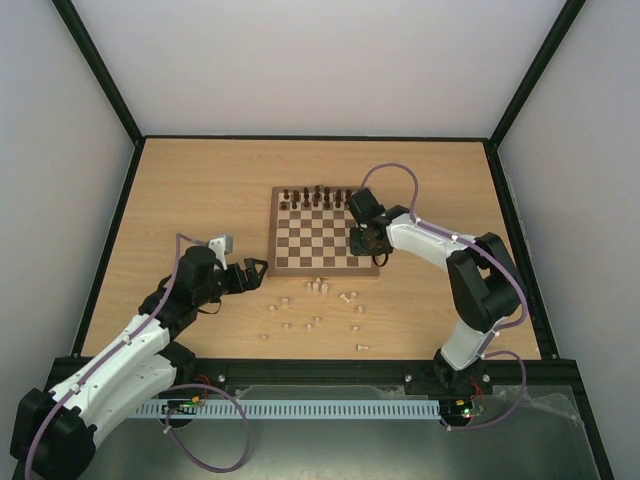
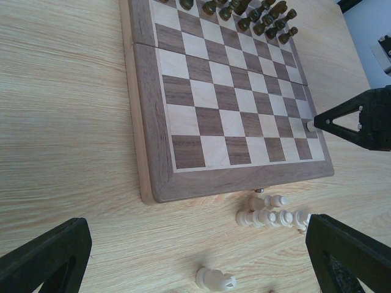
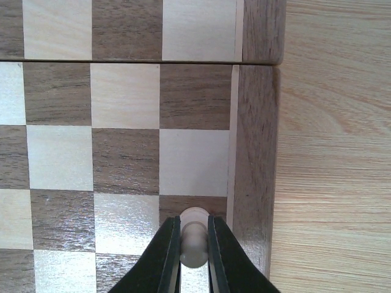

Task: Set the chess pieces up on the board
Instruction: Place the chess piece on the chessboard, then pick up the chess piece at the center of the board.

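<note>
The board (image 1: 275, 230) lies at mid-table, its brown border (image 2: 146, 122) showing in the left wrist view. My right gripper (image 3: 194, 244) is shut on a pale pawn (image 3: 194, 235), upright over a dark square against the board's right border (image 3: 253, 152). From above, this gripper (image 1: 372, 241) is at the board's near right corner. I cannot tell whether the pawn touches the square. My left gripper (image 1: 255, 272) stands open left of the board, low over the table, with nothing between its fingers (image 2: 46, 259). Several pale chess pieces (image 2: 272, 217) stand upright by the board's near edge, and a knight (image 2: 215, 279) lies closer.
Dark brown pieces (image 1: 318, 197) stand in rows along the board's far side. More pale pieces (image 1: 320, 288) are scattered on the wooden table between the board and the arm bases, one stray (image 1: 362, 347) nearest the front rail. Black frame posts edge the table.
</note>
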Tool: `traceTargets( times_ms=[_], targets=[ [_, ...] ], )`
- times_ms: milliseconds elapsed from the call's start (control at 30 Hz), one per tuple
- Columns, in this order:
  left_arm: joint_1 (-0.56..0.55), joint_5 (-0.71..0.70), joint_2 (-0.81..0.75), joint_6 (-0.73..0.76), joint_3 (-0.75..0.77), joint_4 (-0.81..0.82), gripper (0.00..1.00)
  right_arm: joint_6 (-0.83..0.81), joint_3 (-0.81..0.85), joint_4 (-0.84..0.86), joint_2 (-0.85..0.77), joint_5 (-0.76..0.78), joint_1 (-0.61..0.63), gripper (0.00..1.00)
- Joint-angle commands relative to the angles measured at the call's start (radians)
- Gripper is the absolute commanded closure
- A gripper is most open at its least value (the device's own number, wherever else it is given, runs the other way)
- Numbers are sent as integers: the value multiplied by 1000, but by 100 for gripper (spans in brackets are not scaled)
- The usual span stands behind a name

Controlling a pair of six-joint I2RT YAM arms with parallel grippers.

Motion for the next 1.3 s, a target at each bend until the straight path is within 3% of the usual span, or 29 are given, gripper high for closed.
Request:
traceTargets(
  times_ms=[0,267,567,700,800,1100,1267],
  targets=[
    [-6,-6,-7,-7,-18,-6,1,-6,-26,-64,-21,-14,-1,94],
    [-6,-17,-17,-11,-18,-14,1,-5,-39,-33,-53,2,-1,79],
    [-6,-73,-39,-40,16,-22,1,-26,-82,21,-318,82,-1,51],
    [-5,-85,-64,-43,15,12,1,-12,-103,-15,-423,41,-1,32],
    [-5,-82,-94,-53,9,38,1,-1,-144,-43,-501,-27,-1,0],
    [-4,18,14,-60,55,14,1,75,-394,7,-719,-390,8,1],
    [-7,28,-9,-52,59,-18,1,158,-466,-19,-877,-364,31,1]
  ],
)
